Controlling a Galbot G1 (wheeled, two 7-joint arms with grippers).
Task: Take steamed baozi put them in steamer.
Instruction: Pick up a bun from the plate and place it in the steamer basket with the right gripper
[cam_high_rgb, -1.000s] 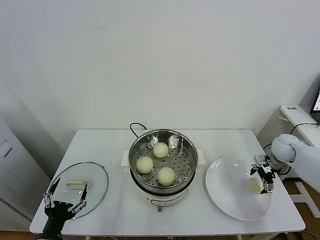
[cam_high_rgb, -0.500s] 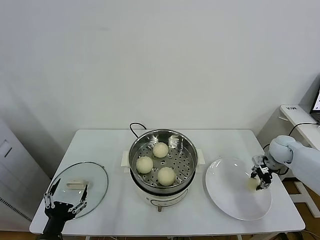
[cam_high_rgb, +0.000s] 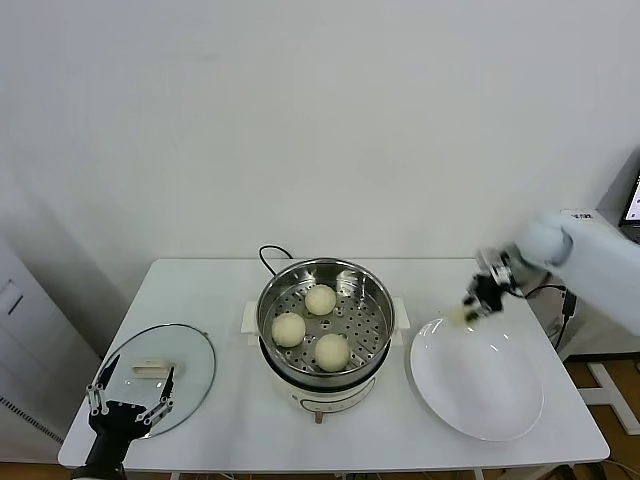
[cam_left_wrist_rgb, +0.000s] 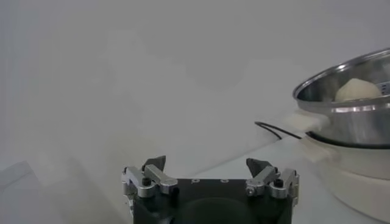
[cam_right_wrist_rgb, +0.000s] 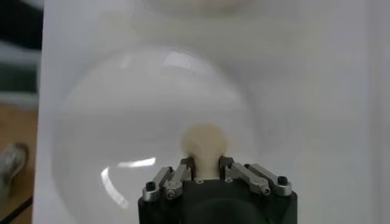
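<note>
Lifted off plate (cam_high_rgb: 478, 380), baozi (cam_right_wrist_rgb: 205, 143) in right gripper (cam_right_wrist_rgb: 206, 165)

A white table (cam_high_rgb: 210, 290) stands against a plain white wall (cam_high_rgb: 300, 120). To the left of the table is a white cabinet (cam_high_rgb: 585, 225).

The right arm (cam_high_rgb: 590, 262) wears a smooth, rounded white shell that narrows to a black and grey metal wrist. Both the left gripper (cam_left_wrist_rgb: 210, 175) and the right gripper (cam_right_wrist_rgb: 207, 172) have a matte black body carrying silver metal link fingers (cam_left_wrist_rgb: 152, 178) with dark tips. A black screw sits at each finger's pivot.
</note>
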